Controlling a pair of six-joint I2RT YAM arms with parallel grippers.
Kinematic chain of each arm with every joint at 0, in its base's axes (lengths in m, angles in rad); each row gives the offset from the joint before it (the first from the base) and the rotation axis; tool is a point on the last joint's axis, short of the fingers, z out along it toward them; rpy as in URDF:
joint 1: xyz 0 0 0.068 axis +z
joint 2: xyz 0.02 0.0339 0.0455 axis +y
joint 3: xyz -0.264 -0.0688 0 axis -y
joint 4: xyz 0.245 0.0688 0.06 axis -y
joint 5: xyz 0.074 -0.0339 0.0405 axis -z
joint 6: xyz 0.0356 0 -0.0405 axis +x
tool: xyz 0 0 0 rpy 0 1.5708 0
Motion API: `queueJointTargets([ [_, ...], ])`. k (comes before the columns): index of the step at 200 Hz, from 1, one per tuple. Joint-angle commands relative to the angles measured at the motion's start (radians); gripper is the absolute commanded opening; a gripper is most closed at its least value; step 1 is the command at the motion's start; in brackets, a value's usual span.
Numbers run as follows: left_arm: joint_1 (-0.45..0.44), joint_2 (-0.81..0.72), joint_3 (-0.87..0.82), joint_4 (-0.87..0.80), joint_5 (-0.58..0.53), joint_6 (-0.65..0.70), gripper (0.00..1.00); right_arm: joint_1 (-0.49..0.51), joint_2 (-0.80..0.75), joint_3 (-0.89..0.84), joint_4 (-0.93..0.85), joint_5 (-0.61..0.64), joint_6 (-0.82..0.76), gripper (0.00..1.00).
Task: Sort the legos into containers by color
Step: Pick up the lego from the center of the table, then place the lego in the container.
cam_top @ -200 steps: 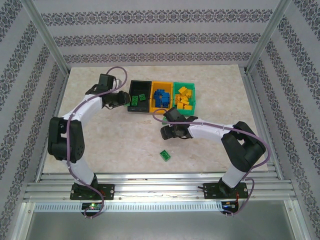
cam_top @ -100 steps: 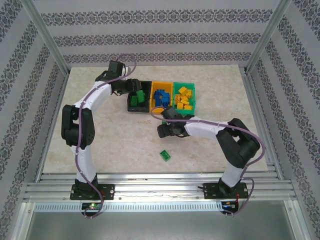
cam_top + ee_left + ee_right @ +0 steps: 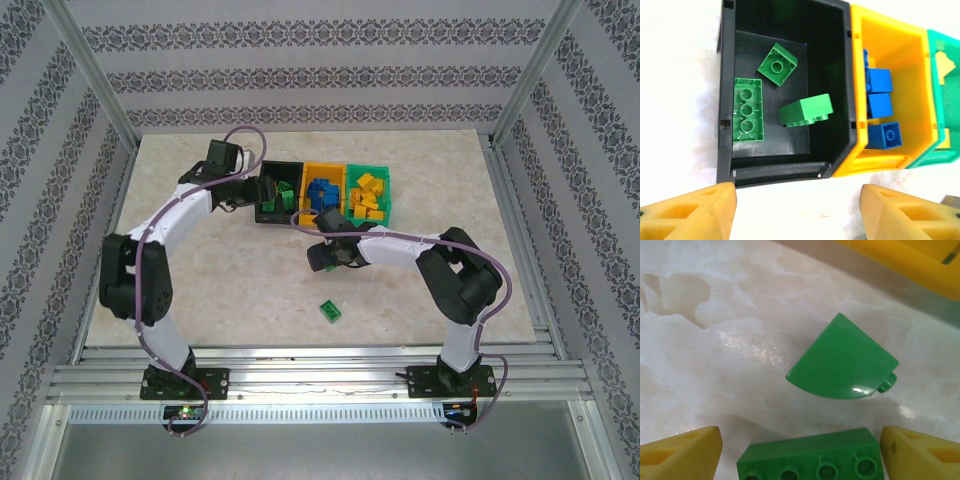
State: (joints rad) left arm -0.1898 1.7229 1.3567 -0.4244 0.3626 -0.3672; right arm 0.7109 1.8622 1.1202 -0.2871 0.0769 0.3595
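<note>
Left tool [image 3: 796, 200] opened, green brick [image 3: 806, 111] ahead, in bin [image 3: 785, 172]

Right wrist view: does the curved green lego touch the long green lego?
Apart. The right wrist view shows a strip of bare table between the curved green lego and the long green lego.

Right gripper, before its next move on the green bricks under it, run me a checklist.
1. Right gripper jaws open: ok.
2. Nothing held in it: ok.
3. Long green brick lies between its fingers: ok.
4. Curved green brick apart from the long one: ok.
5. Black bin holds only green: ok.
6. Left gripper out of the way over that bin: ok.
</note>
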Motion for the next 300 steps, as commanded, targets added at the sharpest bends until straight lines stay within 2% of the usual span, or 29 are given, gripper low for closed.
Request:
queueJointTargets([
  [1,-0.01,-0.079,-0.069,0.07,0.009,-0.008,0.66,0.015,0.014,0.018,-0.032,-0.012,-0.016,0.8],
  [31,-0.011,-0.167,-0.17,0.098,0.035,-0.029,0.66,0.034,0.003,0.0,-0.057,0.022,-0.023,0.76],
  [72,-0.012,-0.223,-0.254,0.106,0.027,-0.023,0.66,0.043,0.002,-0.007,-0.07,0.032,-0.028,0.52],
  [102,-0.011,-0.264,-0.313,0.123,0.02,-0.021,0.66,0.045,-0.023,0.009,-0.07,0.026,-0.027,0.47],
  [154,-0.012,-0.324,-0.406,0.14,0.0,-0.009,0.66,0.045,-0.053,0.077,-0.071,-0.003,-0.037,0.46],
  [193,-0.011,-0.364,-0.461,0.148,-0.005,-0.004,0.66,0.025,-0.019,0.213,-0.058,-0.039,-0.051,0.46],
  [236,-0.013,-0.413,-0.483,0.101,-0.033,0.035,0.66,-0.014,0.104,0.464,-0.062,-0.077,-0.06,0.46],
  [272,-0.01,-0.448,-0.503,0.083,-0.035,0.04,0.66,-0.039,0.274,0.729,-0.085,-0.071,-0.068,0.48],
  [300,-0.01,-0.456,-0.5,0.051,-0.041,0.051,0.66,-0.065,0.42,0.966,-0.146,-0.097,-0.063,0.57],
])
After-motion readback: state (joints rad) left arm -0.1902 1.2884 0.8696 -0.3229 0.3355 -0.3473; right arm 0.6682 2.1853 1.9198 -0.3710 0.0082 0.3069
